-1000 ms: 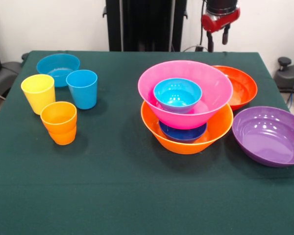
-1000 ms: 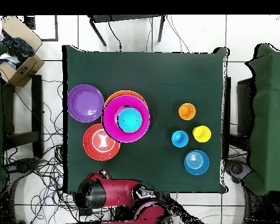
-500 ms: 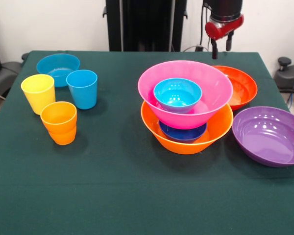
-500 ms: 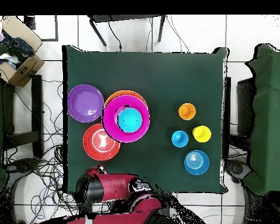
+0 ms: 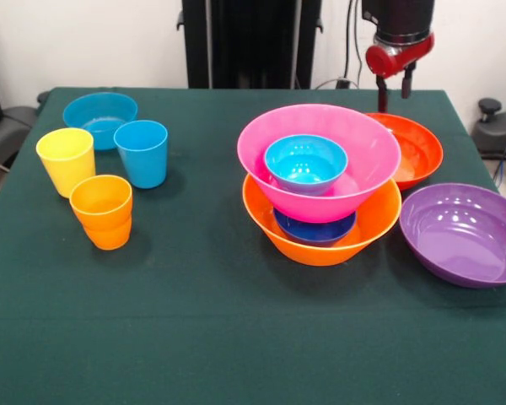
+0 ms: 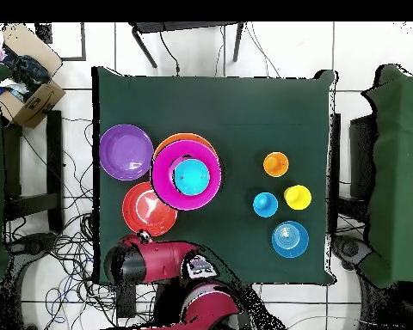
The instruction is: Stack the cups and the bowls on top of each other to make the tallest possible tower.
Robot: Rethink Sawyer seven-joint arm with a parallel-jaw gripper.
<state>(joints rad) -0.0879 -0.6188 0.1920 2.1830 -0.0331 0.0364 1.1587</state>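
Wide red-orange bowl [image 5: 415,145] just below the empty tool [image 5: 394,91].

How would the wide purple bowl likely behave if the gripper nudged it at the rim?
The purple bowl looks like glossy plastic, so probably light and slippery, apt to slide on the green cloth rather than resist. It sits wide and low, so tipping seems unlikely. It stands right beside the orange bowl, with little room to shift that way.

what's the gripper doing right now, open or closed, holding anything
Gripper: open and empty, two fingertips apart, hanging above the far rim of the red-orange bowl.
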